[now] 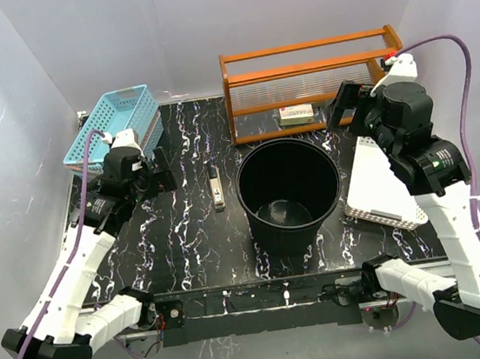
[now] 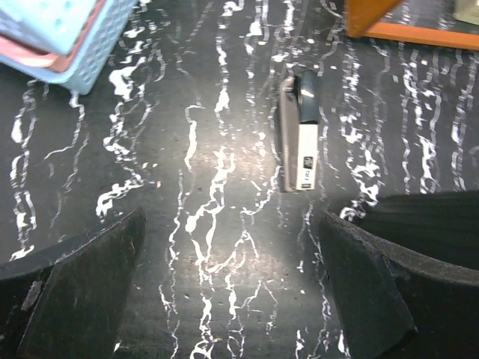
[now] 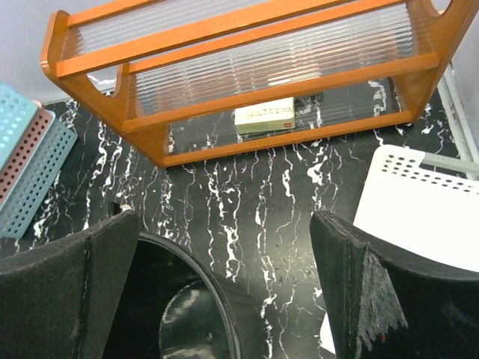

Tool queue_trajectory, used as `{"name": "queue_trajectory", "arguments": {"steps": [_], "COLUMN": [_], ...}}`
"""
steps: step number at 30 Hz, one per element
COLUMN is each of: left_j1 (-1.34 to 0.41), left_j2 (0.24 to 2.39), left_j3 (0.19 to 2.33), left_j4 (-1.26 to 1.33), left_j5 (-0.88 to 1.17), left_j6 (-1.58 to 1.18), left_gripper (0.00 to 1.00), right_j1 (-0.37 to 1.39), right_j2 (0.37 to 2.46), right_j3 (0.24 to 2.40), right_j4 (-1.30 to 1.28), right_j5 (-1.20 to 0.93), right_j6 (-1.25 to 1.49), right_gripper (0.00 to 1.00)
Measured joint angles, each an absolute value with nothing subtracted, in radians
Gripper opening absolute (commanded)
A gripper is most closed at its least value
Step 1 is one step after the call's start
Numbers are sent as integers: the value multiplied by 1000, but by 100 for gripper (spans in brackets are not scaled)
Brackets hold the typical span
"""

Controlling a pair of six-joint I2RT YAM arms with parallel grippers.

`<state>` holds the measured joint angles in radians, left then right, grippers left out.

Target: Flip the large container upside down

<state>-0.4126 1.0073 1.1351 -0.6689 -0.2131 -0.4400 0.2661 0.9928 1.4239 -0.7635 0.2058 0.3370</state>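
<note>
Over on the left, the left gripper (image 1: 159, 175) hangs spread wide and empty above the table (image 1: 179, 257), between the blue basket (image 1: 114, 120) and a stapler (image 1: 216, 189), seemingly parked clear of the work. The large container (image 1: 290, 193) stands mouth up mid-table, between the stapler and the white basket (image 1: 386, 190), so it is not yet flipped. The right gripper (image 1: 346, 105), fingers apart and holding nothing, hovers near the container's far right rim, probably placed to take that rim and tip it.
</note>
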Motion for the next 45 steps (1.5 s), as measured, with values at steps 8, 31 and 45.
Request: {"name": "queue_trajectory", "arguments": {"steps": [8,31,45], "left_j1": [-413,-413,-413], "left_j2": [989,855,986], "left_j3": [1126,1024,1025], "left_j4": [-682,-625,-623], "left_j5": [-307,-105,-58], "left_j6": [-445,-452,-433], "left_gripper": [99,99,99], "right_j1": [266,840,1147], "right_j2": [1088,1186,1201], "right_j3": [1613,1522,1443], "right_j4": [-906,-1050,-1019], "right_j5": [173,-159,11], "right_j6": [249,259,337], "right_gripper": [98,98,86]}}
